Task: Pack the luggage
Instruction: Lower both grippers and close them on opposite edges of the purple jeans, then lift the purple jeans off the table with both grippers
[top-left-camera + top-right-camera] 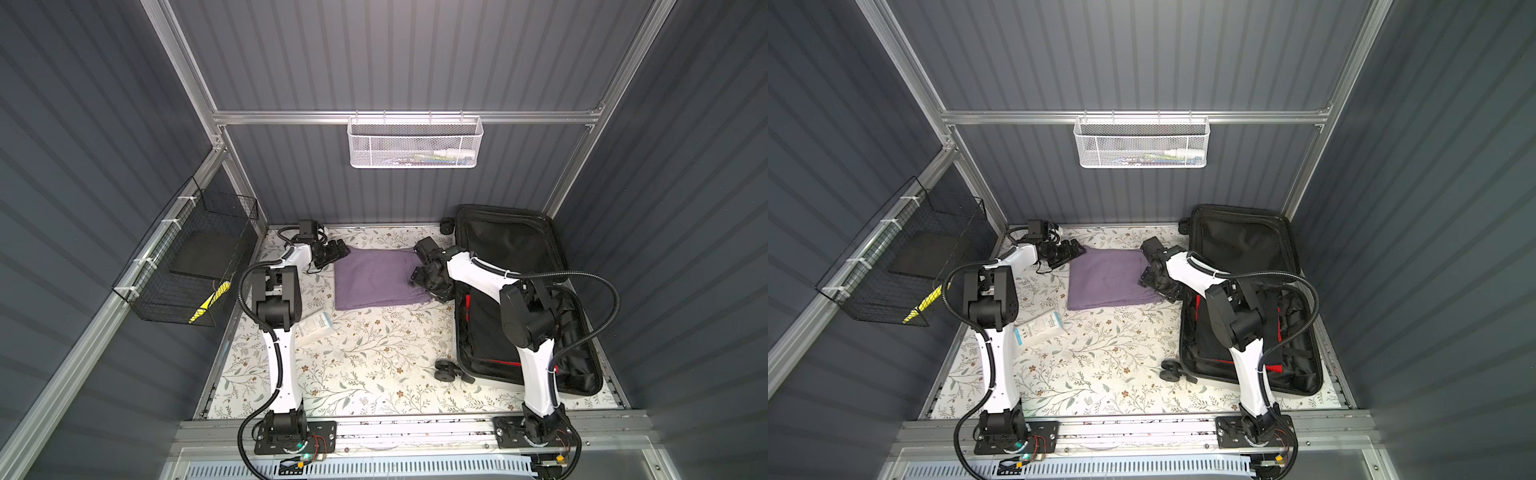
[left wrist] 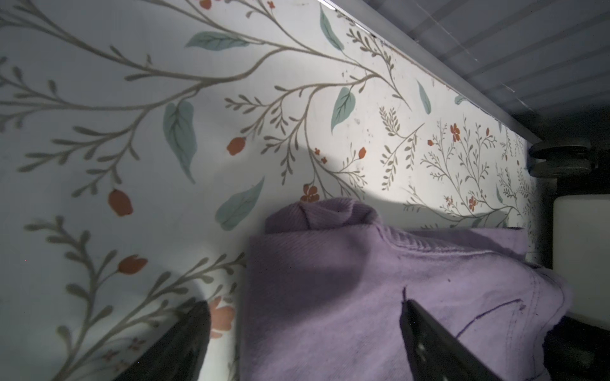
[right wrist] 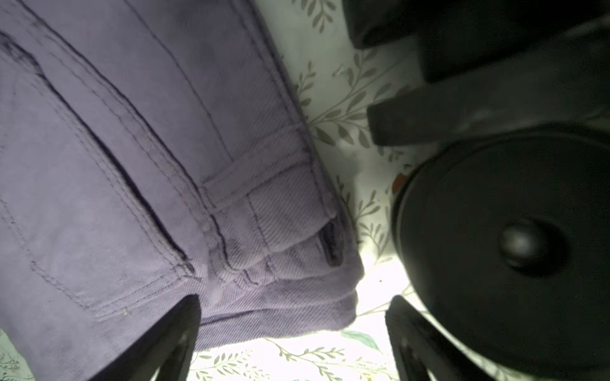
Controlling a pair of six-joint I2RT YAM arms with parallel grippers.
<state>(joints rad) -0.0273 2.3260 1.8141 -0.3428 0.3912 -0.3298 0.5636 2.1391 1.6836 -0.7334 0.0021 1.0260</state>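
I have two claws down at the far end of the flowered table [image 1: 365, 365], and a folded pair of purple trousers [image 1: 374, 278] lies flat between them. My left claw [image 2: 302, 305] is spread wide and pinches nothing. One of its fingers [image 2: 178, 346] hangs over bare tabletop and the other over the cloth, so the near edge of the trousers runs between them, with a bunched fold just ahead of the tips. Whether either finger touches anything, I cannot tell. My right claw [image 3: 293, 308] is spread wide too and grips nothing. Its inner finger [image 3: 165, 339] sits over the waistband corner by a belt loop, and its outer finger hangs over the table, so that corner lies in the gap. The suitcase [image 1: 507, 245] lies open just past my right claw, on the side away from my left one. Its lid is tipped up toward the back wall with the black lining showing, and its lower half sits under my right elbow, crossed by black straps with red trim. One black wheel [image 3: 511, 247] stands just beside the outer finger. Off to the right of my left claw, beyond the trousers, I see a strip of the white shell. A white packet [image 1: 316, 328] lies behind my left claw, near that arm's elbow. A white mesh basket [image 1: 415, 145] hangs on the back wall above both claws, and a black wire basket [image 1: 187, 257] hangs on the side wall, outward from my left claw.
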